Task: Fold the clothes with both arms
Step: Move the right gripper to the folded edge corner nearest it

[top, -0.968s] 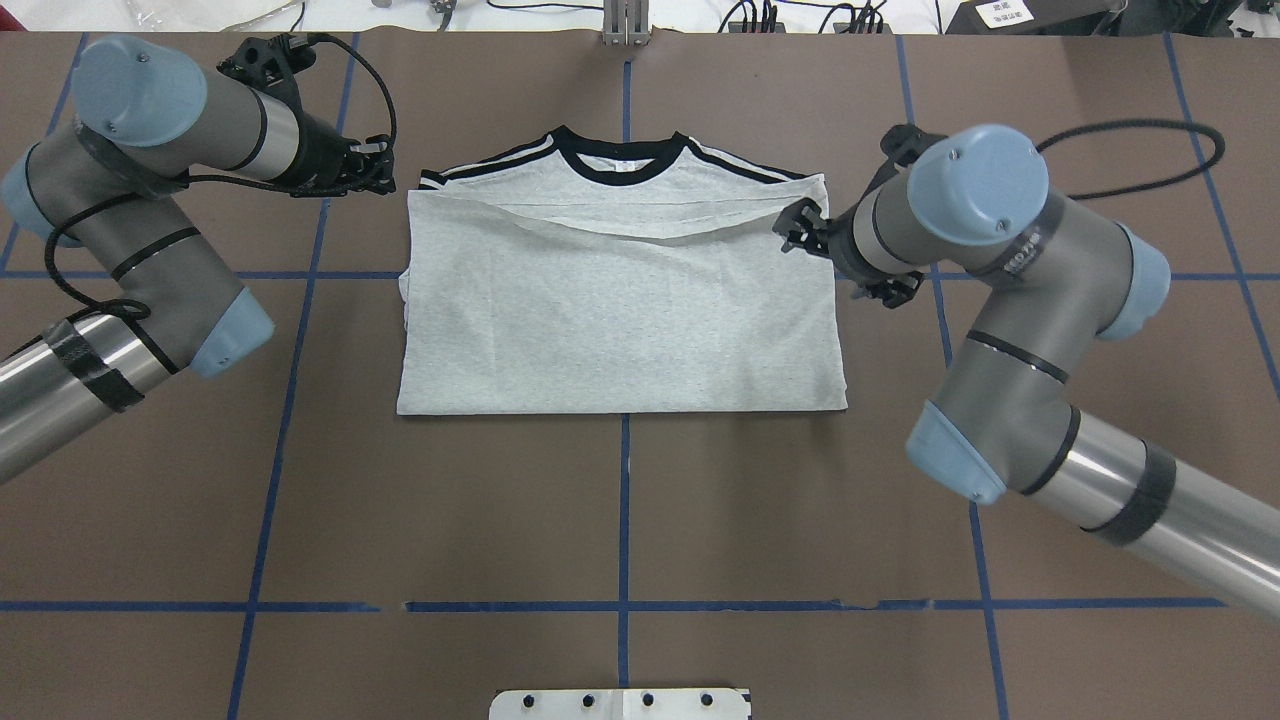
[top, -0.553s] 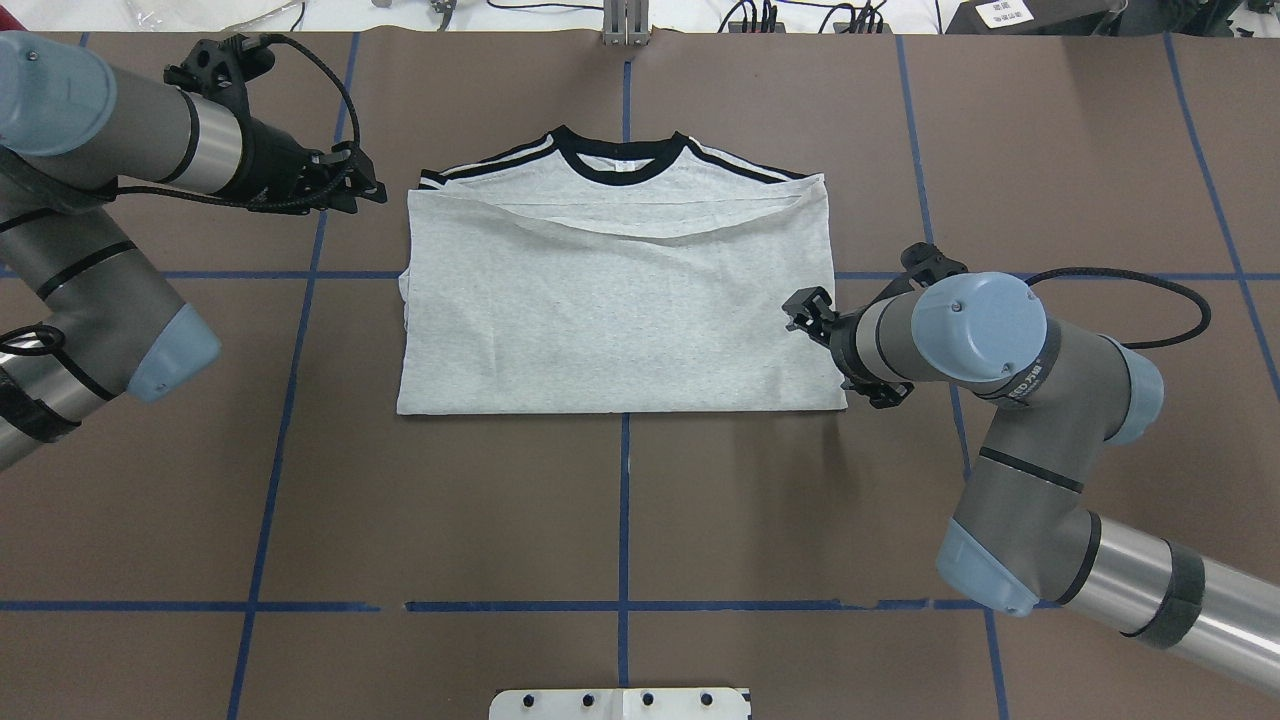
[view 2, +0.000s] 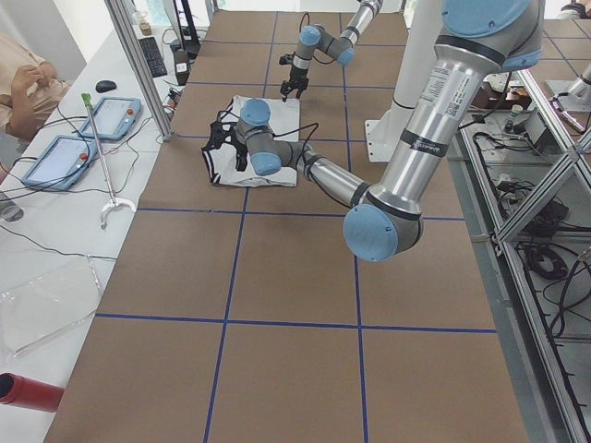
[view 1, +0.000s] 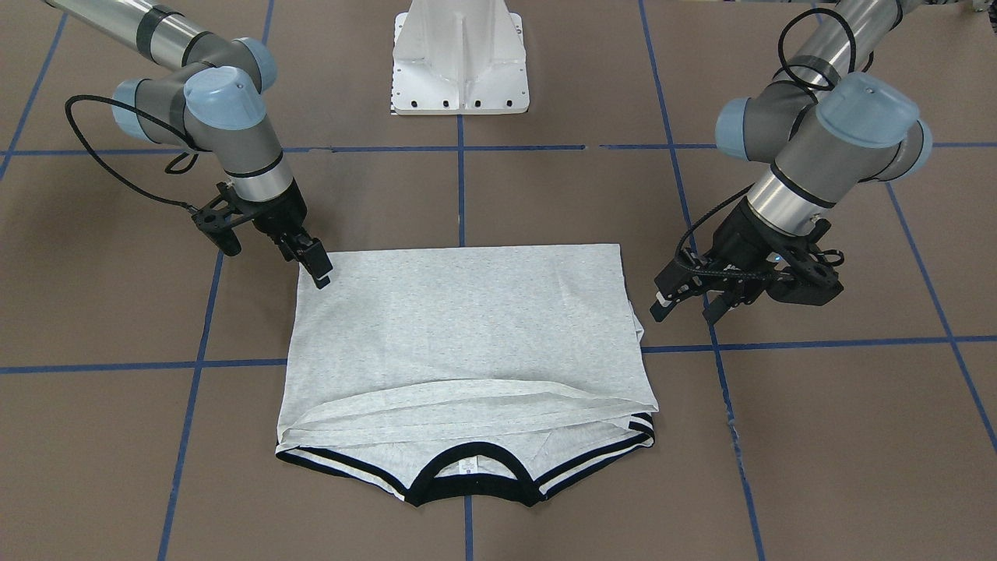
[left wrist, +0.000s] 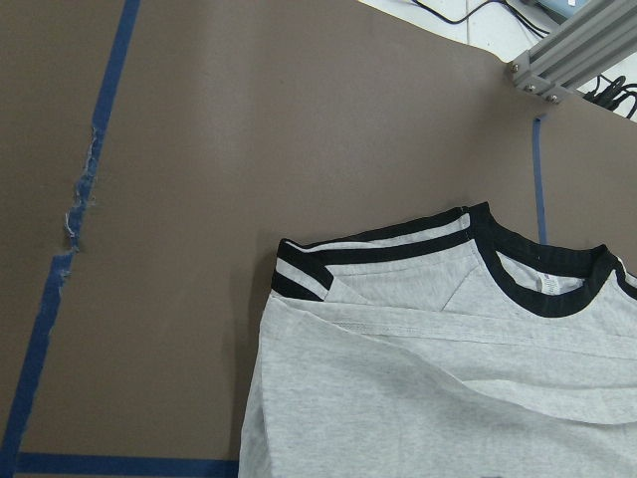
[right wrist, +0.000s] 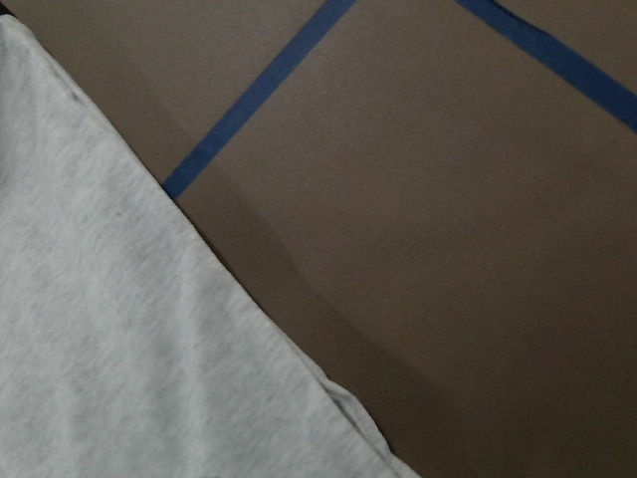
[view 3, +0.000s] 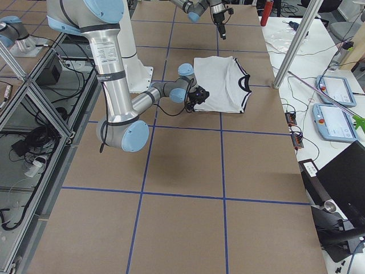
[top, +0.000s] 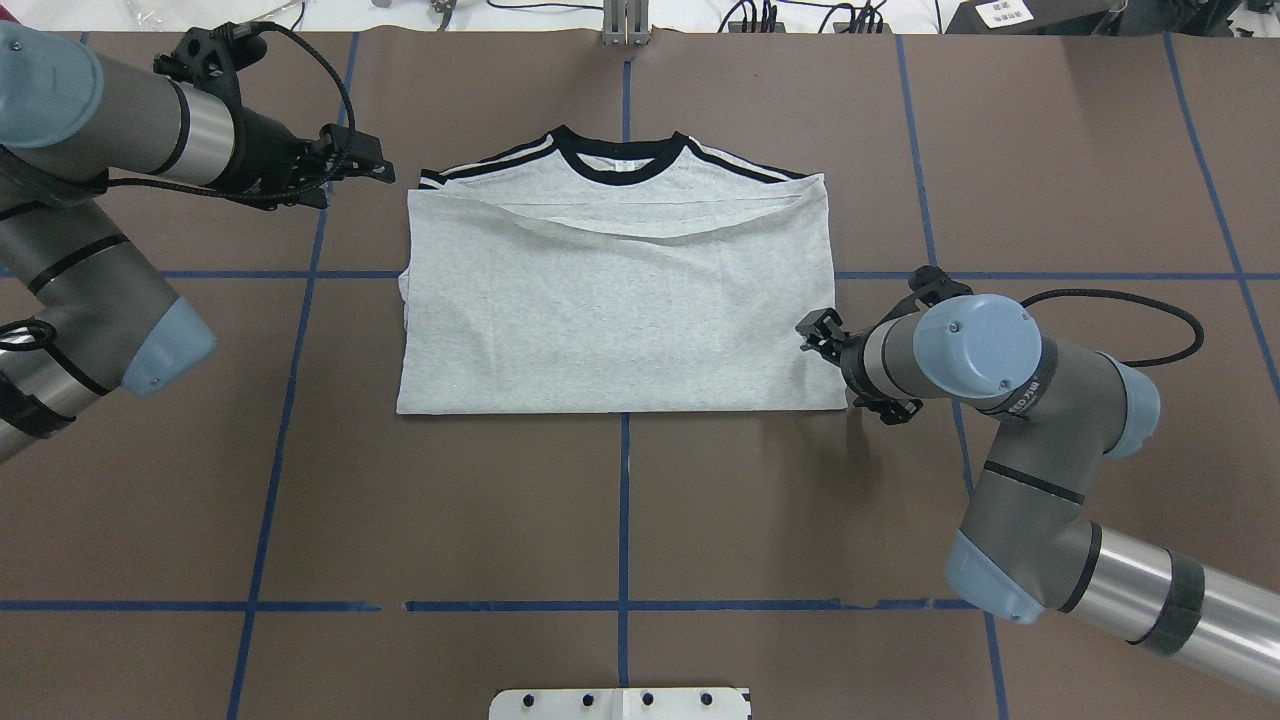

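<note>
The grey T-shirt (top: 620, 310) lies folded flat on the brown table, black collar (top: 620, 165) at the far side; it also shows in the front view (view 1: 467, 327). Its print is hidden. My left gripper (top: 372, 163) is open and empty, hovering just left of the shirt's far left sleeve, seen on the right in the front view (view 1: 685, 305). My right gripper (top: 812, 332) looks open and empty at the shirt's right edge near its near corner (view 1: 315, 266). The left wrist view shows the collar and striped sleeve (left wrist: 328, 264). The right wrist view shows a shirt edge (right wrist: 109, 339).
The white pedestal base (view 1: 459, 62) stands at the near table edge. Blue tape lines (top: 624, 500) grid the table. An aluminium post (top: 625, 22) and cables sit at the far edge. Tablets lie on a side bench (view 3: 333, 88).
My right gripper has moved from the shirt's far right corner along the right edge toward the near corner. My left arm drew back to the left. The shirt has not moved.
</note>
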You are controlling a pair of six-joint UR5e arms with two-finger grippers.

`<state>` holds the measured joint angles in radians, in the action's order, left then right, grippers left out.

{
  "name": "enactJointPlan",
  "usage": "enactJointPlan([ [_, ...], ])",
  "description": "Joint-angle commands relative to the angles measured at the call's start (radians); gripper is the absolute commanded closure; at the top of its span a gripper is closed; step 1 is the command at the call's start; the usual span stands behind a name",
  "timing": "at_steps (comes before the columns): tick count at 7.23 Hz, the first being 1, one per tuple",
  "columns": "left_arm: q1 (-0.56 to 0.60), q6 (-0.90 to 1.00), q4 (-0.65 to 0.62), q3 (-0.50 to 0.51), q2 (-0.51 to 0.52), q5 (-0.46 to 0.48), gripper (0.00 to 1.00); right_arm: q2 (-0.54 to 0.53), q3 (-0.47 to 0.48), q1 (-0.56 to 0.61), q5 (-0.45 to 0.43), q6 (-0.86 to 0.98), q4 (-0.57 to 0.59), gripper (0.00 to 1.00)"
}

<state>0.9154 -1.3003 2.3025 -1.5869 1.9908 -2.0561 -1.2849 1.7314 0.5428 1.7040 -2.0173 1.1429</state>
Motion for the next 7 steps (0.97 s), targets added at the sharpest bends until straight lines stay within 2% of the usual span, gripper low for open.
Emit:
enactJointPlan([
  [1, 0.000, -0.001, 0.000, -0.002, 0.003, -0.001, 0.00, -0.008, 0.000, -0.001, 0.000, -0.001, 0.001, 0.15],
  [5, 0.007, -0.001, -0.002, -0.002, 0.000, 0.002, 0.00, -0.014, 0.022, -0.017, 0.020, -0.026, 0.004, 0.21],
  [6, 0.016, -0.001, -0.002, -0.001, 0.000, 0.005, 0.00, -0.014, 0.023, -0.023, 0.020, -0.029, 0.004, 0.34],
  [7, 0.016, -0.001, -0.002, -0.001, 0.000, 0.007, 0.00, -0.014, 0.024, -0.024, 0.020, -0.046, 0.004, 0.71],
])
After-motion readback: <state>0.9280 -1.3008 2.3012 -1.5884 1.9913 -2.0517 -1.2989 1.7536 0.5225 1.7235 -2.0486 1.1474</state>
